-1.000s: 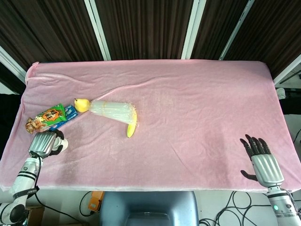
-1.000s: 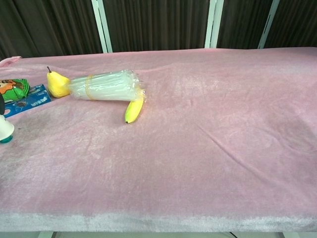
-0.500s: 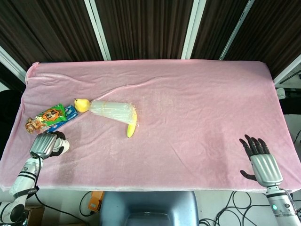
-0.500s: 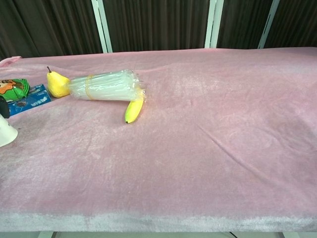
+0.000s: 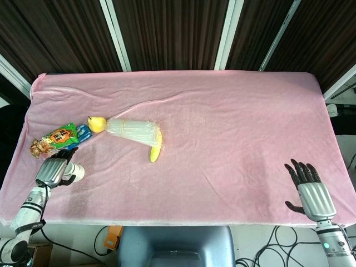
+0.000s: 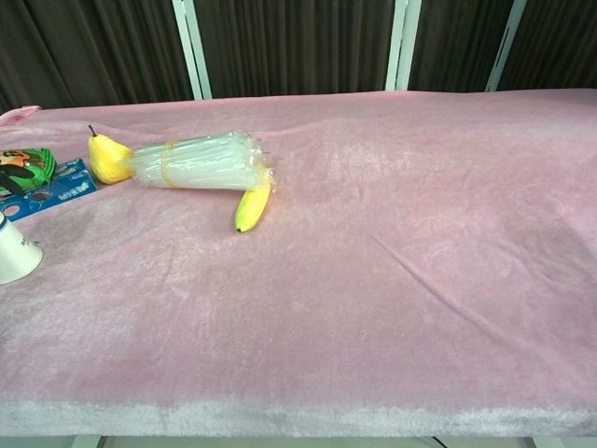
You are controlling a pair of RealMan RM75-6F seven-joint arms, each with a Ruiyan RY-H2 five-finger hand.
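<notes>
My left hand [image 5: 53, 171] lies at the front left of the pink table [image 5: 233, 128], its dark fingers stretched forward toward a green snack packet [image 5: 54, 139]. A small white cup [image 5: 77, 171] stands right against the hand's inner side; the chest view shows the cup [image 6: 16, 260] resting on the cloth with no fingers around it. My right hand [image 5: 311, 189] rests at the front right edge, fingers spread and holding nothing. It does not appear in the chest view.
Left of centre lie a pear [image 6: 109, 159], a clear bag of straws [image 6: 196, 163] and a banana [image 6: 250, 207] partly under the bag. A blue packet [image 6: 51, 191] sits beside the green packet [image 6: 23, 170]. A chair back [image 5: 175, 247] stands below the front edge.
The left hand's fingers, earlier curled over the white cup, have stretched out. The cup now stands upright on the cloth. The right hand has barely moved.
</notes>
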